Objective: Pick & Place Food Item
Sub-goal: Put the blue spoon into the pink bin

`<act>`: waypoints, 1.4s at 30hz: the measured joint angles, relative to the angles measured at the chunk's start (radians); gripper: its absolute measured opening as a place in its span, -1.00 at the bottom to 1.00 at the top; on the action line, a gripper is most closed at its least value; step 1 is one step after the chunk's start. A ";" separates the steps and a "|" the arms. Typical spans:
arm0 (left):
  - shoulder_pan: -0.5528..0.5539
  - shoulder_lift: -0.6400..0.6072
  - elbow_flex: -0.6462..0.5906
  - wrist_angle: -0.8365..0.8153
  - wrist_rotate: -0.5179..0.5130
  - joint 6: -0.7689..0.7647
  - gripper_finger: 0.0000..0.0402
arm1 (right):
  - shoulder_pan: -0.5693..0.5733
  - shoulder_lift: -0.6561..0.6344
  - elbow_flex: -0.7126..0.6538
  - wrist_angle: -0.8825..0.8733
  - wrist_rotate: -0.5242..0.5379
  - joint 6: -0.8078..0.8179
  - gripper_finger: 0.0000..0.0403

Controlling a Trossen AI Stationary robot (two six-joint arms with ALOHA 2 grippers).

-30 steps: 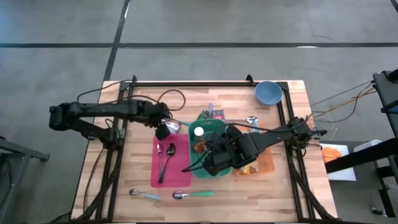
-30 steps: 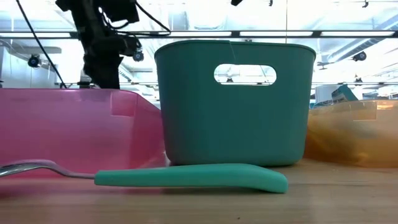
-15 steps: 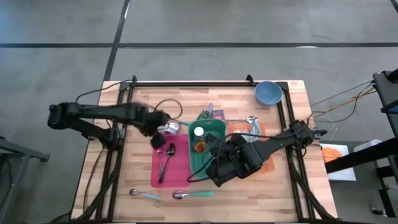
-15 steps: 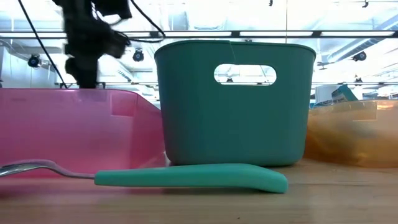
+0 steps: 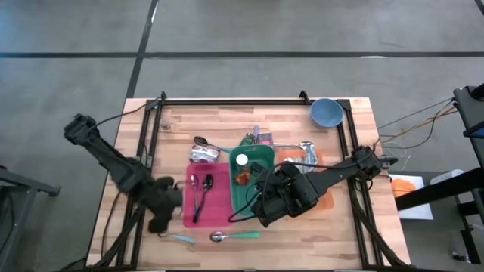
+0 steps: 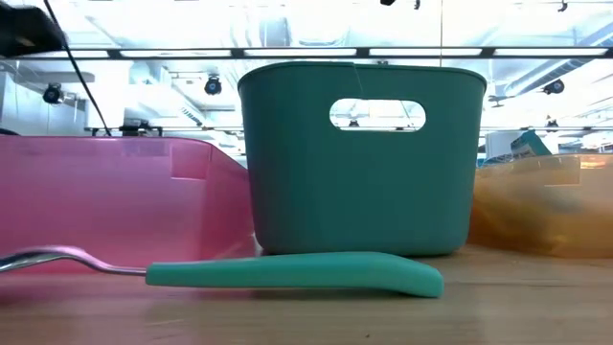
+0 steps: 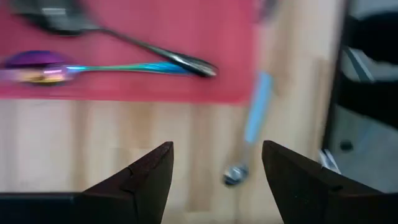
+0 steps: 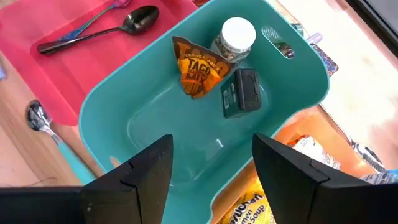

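1. The orange taco seasoning packet (image 8: 198, 74), a white-lidded jar (image 8: 236, 34) and a small dark box (image 8: 244, 92) already lie in the teal plastic bin (image 8: 143, 134).
2. More packets wait in the orange tray (image 8: 261, 202).
3. The right gripper (image 8: 211, 165) hovers over the bin, fingers apart, holding nothing.
4. The left gripper (image 7: 214, 171) is well above the pale-blue-handled spoon (image 7: 249, 134) beside the pink tray (image 7: 155, 87), open and empty.
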 joint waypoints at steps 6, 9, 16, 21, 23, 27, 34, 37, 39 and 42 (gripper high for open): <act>-0.200 0.042 -0.020 0.050 -0.066 -0.014 0.22 | 0.000 0.000 -0.002 0.000 0.000 -0.030 0.08; -0.239 0.081 -0.044 0.102 -0.070 0.004 0.22 | 0.000 0.000 -0.002 0.000 0.000 -0.037 0.08; -0.271 0.206 -0.069 0.230 -0.006 0.037 0.22 | 0.000 0.000 -0.002 -0.004 -0.004 -0.097 0.08; -0.278 0.301 -0.069 0.337 0.008 0.046 0.22 | 0.000 0.000 -0.002 -0.006 -0.025 -0.146 0.08; -0.279 0.338 -0.069 0.343 0.009 0.032 0.22 | 0.000 0.000 -0.002 -0.006 -0.036 -0.163 0.08; -0.280 0.407 -0.069 0.340 0.009 0.005 0.22 | 0.000 0.000 -0.002 -0.007 -0.039 -0.191 0.08; -0.281 0.484 -0.069 0.340 0.009 -0.033 0.17 | 0.001 0.000 -0.002 -0.008 -0.076 -0.235 0.08; -0.281 0.492 -0.071 0.338 0.009 -0.033 -0.01 | 0.002 0.000 -0.002 -0.014 -0.098 -0.243 0.08; -0.280 0.491 -0.075 0.334 0.008 -0.033 -0.20 | 0.002 0.000 -0.002 -0.022 -0.108 -0.244 0.08; -0.279 0.491 -0.075 0.326 0.010 -0.037 -0.56 | 0.002 0.000 -0.002 -0.042 -0.111 -0.244 0.08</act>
